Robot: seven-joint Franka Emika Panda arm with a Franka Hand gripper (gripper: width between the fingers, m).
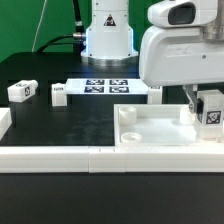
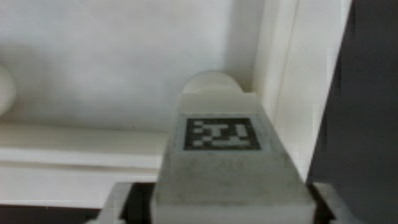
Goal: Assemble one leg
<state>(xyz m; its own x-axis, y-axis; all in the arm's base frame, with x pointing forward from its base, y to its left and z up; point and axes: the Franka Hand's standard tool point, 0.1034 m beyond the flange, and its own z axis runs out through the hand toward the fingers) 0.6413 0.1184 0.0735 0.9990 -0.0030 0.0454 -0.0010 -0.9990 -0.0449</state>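
Note:
My gripper [image 1: 209, 110] is shut on a leg [image 1: 213, 114], a stubby white post with a black-and-white tag on its side. I hold it upright over the near right corner of the large white tray [image 1: 150, 128] at the exterior view's right. In the wrist view the leg [image 2: 222, 130] fills the space between my fingers [image 2: 128, 203], tag facing the camera. Its rounded tip lies next to the tray's raised rim [image 2: 276, 60]. I cannot tell whether the tip touches the tray floor.
Two more legs [image 1: 22, 91] [image 1: 58, 94] lie on the black table at the exterior view's left. The marker board [image 1: 108, 86] lies behind the tray, before the robot base [image 1: 107, 40]. A low white wall [image 1: 60, 156] runs along the front edge.

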